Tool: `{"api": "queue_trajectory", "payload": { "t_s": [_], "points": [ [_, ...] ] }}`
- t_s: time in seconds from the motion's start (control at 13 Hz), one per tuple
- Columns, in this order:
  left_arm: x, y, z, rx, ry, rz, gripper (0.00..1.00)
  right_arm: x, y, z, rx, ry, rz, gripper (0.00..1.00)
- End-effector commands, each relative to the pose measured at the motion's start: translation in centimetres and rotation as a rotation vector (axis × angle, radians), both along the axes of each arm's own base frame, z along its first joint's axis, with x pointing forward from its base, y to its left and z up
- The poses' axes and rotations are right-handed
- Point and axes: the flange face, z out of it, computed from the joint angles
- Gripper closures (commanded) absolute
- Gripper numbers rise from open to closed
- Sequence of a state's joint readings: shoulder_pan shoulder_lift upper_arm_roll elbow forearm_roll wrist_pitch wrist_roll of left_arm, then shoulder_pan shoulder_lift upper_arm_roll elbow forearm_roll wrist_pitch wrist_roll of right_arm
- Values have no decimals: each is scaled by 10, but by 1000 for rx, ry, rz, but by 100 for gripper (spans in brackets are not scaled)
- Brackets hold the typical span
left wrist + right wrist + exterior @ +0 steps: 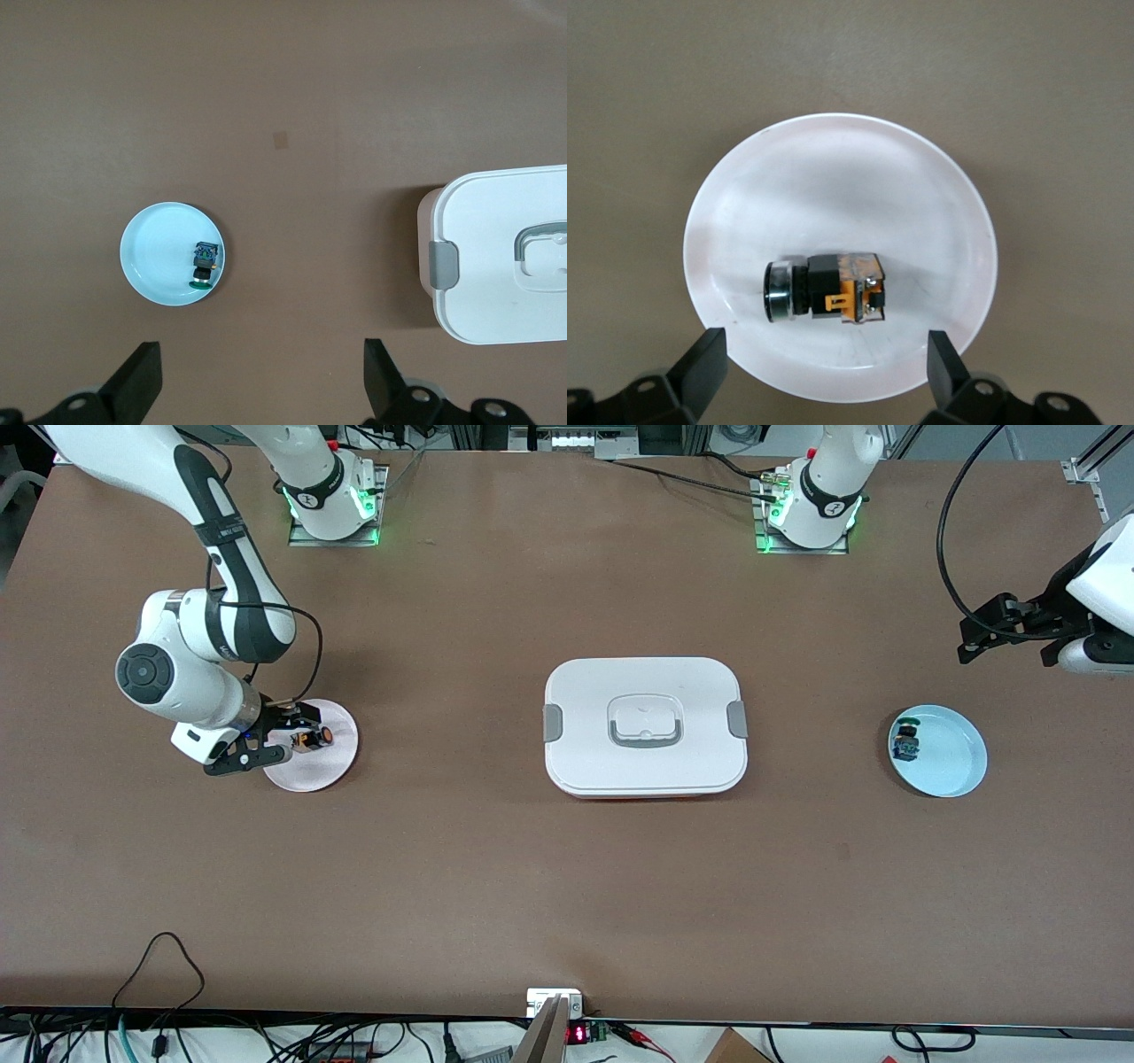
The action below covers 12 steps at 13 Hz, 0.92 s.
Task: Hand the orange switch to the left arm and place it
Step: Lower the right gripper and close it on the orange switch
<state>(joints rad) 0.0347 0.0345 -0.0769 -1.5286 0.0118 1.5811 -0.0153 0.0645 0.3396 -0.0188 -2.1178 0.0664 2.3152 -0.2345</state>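
Table (496, 886), brown, carrying everything. Box (645, 726), white with grey clasps, sits mid-table between both plates, presumably the obstacle any handover must skirt. Right arm reaches down at its own end; right gripper (282, 737) hangs low over the pink plate (332, 766), jaws wide, straddling but not gripping the orange switch (310, 739), which lies on its side on that plate. Left arm waits near the table's edge at its own end; left gripper (977, 638) spread wide, empty. Blue plate (952, 757) nearby holds a green-capped switch (906, 742).
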Motion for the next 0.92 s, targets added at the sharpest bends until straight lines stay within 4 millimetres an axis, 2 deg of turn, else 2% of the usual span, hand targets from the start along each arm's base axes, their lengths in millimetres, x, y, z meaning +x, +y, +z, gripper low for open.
{"api": "queue_trajectory", "payload": {
  "t_s": [0.0, 0.84],
  "points": [
    [4, 1, 5, 11, -9, 4, 0, -2, -5, -12, 75, 8, 0, 0],
    [4, 1, 5, 13, -9, 4, 0, 2, -5, -38, 88, -21, -36, 0]
  ]
}}
